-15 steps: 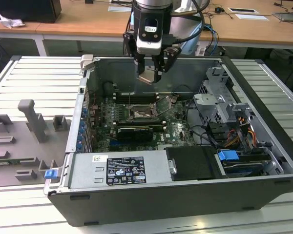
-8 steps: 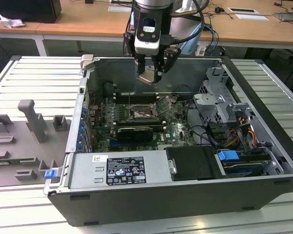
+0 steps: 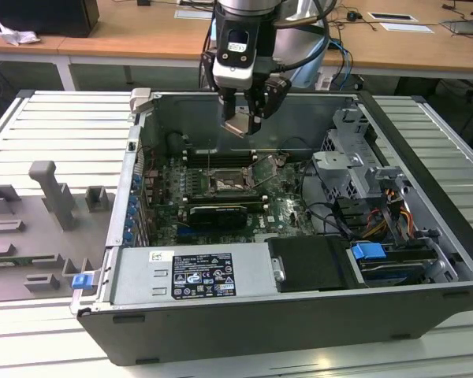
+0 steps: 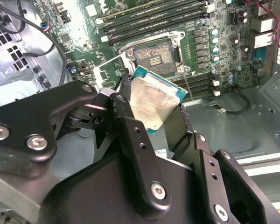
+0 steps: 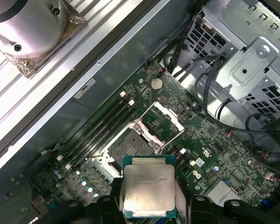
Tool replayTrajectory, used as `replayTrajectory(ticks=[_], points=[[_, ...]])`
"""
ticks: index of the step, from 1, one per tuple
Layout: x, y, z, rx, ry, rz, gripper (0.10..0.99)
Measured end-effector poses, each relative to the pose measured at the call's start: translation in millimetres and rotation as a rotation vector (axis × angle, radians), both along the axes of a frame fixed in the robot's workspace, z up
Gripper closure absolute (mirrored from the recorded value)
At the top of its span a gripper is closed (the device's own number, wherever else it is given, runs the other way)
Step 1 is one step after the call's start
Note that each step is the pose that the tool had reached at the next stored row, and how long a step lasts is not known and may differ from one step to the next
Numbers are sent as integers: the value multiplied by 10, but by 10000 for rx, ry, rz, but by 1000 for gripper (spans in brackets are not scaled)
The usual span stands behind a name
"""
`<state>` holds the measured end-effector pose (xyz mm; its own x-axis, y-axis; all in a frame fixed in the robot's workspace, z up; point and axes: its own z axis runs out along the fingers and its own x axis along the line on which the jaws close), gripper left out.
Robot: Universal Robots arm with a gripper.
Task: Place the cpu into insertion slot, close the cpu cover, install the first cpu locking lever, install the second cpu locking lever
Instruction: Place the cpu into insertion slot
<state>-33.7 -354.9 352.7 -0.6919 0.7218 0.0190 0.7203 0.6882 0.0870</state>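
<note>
My gripper (image 3: 243, 120) hangs inside the open computer case, above the green board, shut on the cpu (image 3: 240, 126). In both wrist views the cpu (image 5: 147, 186) (image 4: 154, 100) shows its pale metal face and green edge between the black fingers (image 4: 126, 121). The insertion slot (image 3: 225, 183) (image 5: 128, 147) (image 4: 154, 58) lies below it with its dark pin field bare. The cpu cover (image 5: 161, 119) is swung up and open beside the slot. The cpu is held clear above the board, apart from the slot.
Long black memory slots (image 5: 105, 123) run beside the slot. A black memory module (image 3: 217, 214) lies nearer the front. A metal drive cage (image 3: 351, 161) and cables (image 3: 378, 220) fill the exterior view's right. A grey fixture plate (image 3: 39, 228) lies outside the case.
</note>
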Motion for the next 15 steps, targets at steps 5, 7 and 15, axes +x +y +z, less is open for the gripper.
replayTrajectory(ticks=[5, 7, 15], points=[[0, 0, -3, 0, 0, -297, 557], [0, 0, -6, -2, 0, -462, 557], [0, 0, -24, -8, 0, -2099, 557]])
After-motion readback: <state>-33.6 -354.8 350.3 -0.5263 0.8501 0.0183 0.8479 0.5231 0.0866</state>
